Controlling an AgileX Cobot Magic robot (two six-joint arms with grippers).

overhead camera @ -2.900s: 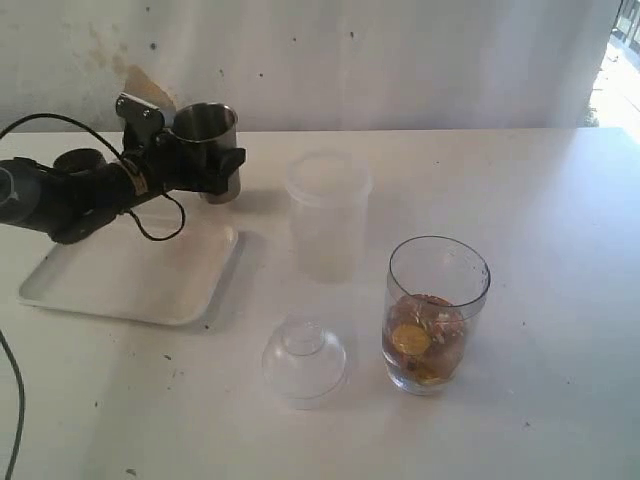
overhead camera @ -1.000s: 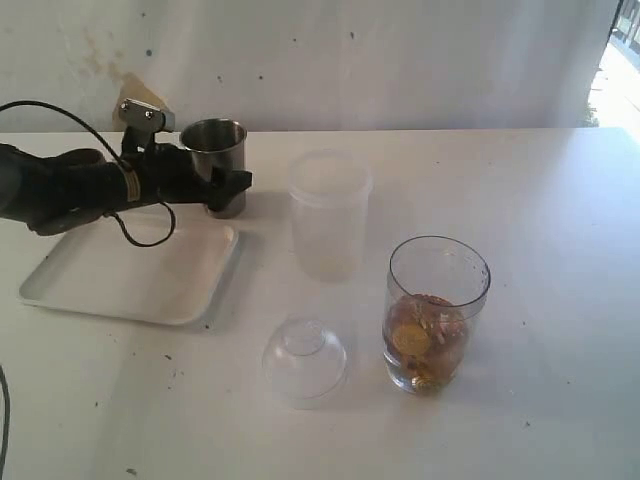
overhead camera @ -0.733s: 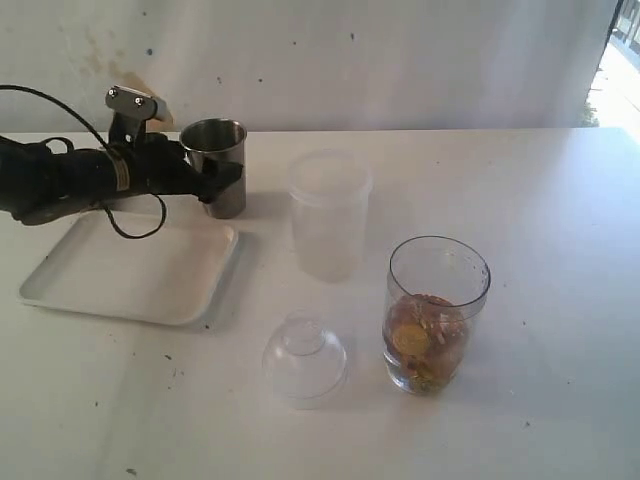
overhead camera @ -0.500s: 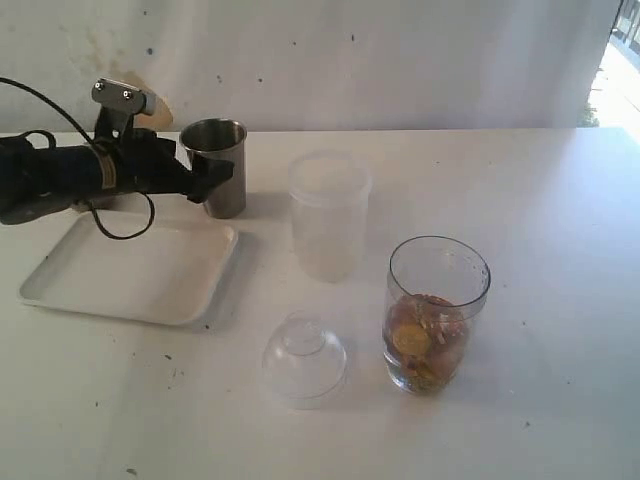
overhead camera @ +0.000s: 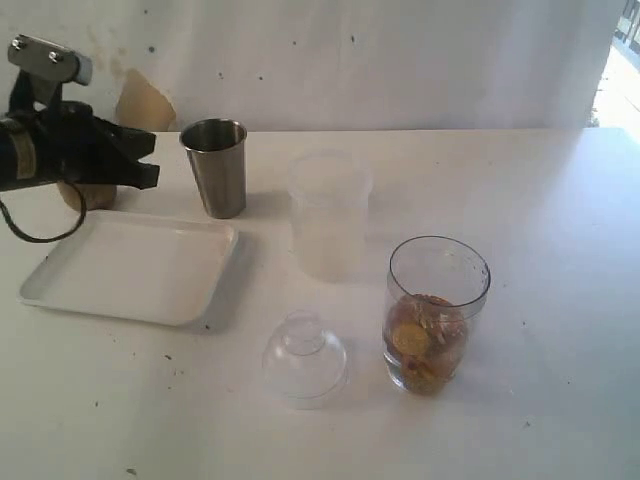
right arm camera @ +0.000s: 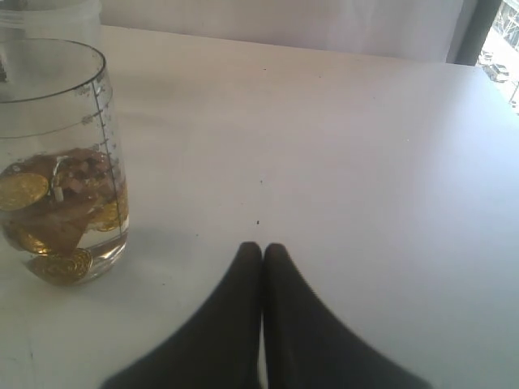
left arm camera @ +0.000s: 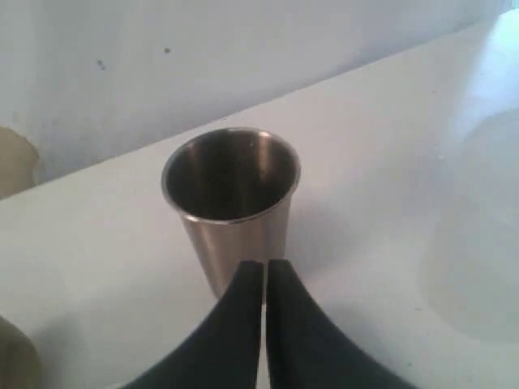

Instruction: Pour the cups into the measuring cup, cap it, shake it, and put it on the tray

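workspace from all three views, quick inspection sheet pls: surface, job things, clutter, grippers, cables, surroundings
surface: white table, a few dark specks, no spill seen
job's things: steel tumbler upright beside the tray, looks empty; wooden cup partly hidden behind the left arm; measuring cup upright, uncapped, holding gold coins and brown bits; dome lid loose on the table
clutter: frosted cup upright
grippers: left gripper shut, empty, short of the tumbler; right gripper shut, empty
cables: black cable looping under the left arm
surroundings: white wall with a tan patch; bright window
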